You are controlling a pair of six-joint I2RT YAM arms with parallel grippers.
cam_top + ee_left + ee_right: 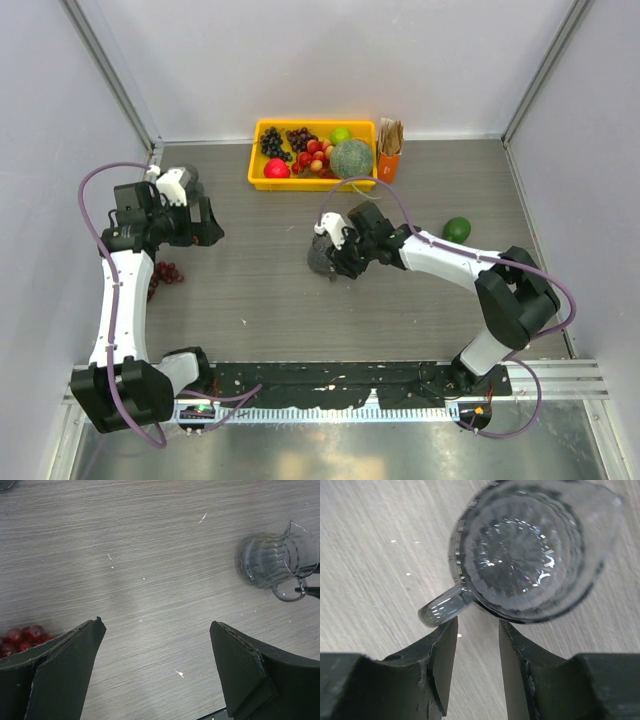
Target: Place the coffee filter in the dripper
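1. Dripper (520, 550) sits on the table (260, 290), near the middle.
2. Right gripper (477, 625) is just beside its handle (440, 612), fingers part open, holding nothing.
3. Left gripper (156, 625) is wide open, well off to the left.

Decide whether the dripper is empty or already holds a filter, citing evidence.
Empty. The right wrist view looks into the dripper: its clear ribbed walls and base show through, with no brown paper inside.

Left arm (118, 290) extended forward, left gripper (156, 623) with jaws spread wide. Right arm (450, 262) angled inward, right gripper (477, 622) pointing down, jaws apparently a narrow gap apart.
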